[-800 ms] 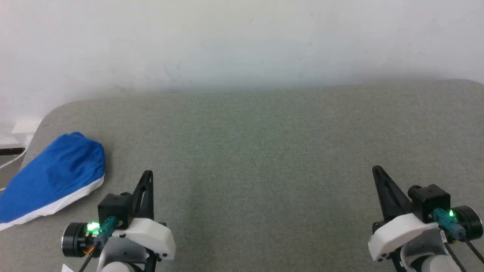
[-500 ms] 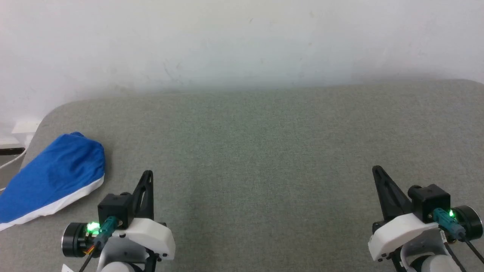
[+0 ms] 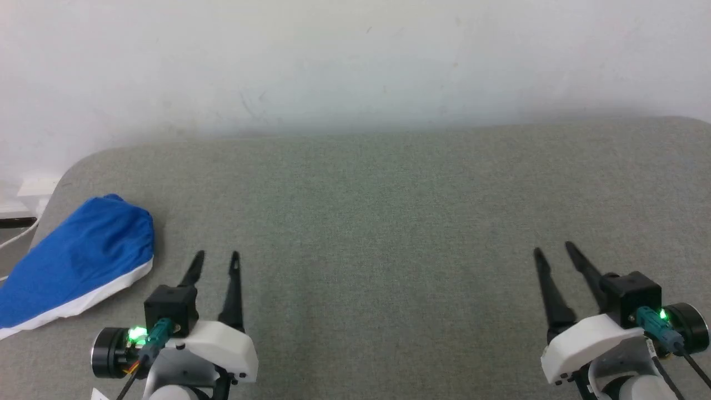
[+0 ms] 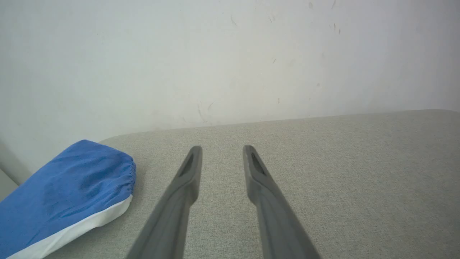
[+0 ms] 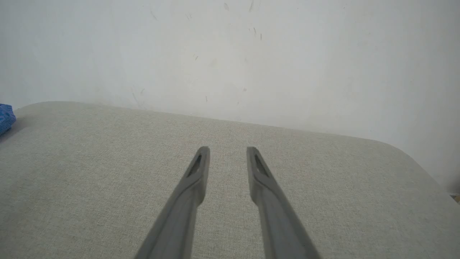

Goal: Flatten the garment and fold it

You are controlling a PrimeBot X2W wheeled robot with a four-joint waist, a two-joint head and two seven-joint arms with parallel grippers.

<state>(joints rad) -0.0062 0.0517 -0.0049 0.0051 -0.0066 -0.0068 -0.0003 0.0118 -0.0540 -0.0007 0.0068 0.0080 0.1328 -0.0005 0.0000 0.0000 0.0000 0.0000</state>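
The garment [image 3: 78, 255] is a bunched heap of royal-blue fabric with a white band along its lower edge, lying at the far left of the grey table. The left wrist view has the garment [image 4: 68, 194] at its lower left, its gathered edge showing. My left gripper [image 3: 216, 257] hovers just right of it, open, with nothing between the fingers [image 4: 188, 172]. My right gripper [image 3: 554, 250] hangs open and empty over the table's right side, far from the garment. A sliver of the garment [image 5: 5, 118] peeks in at the left edge of the right wrist view.
The grey fabric-covered table [image 3: 389, 222] has rounded corners and stands against a white wall [image 3: 355, 66]. A white cable and a pale box [image 3: 33, 189] lie beyond the table's left edge.
Both grippers have opened: each showed closed fingers before, and now the two fingers of each stand apart. The arms and the garment have stayed in place.
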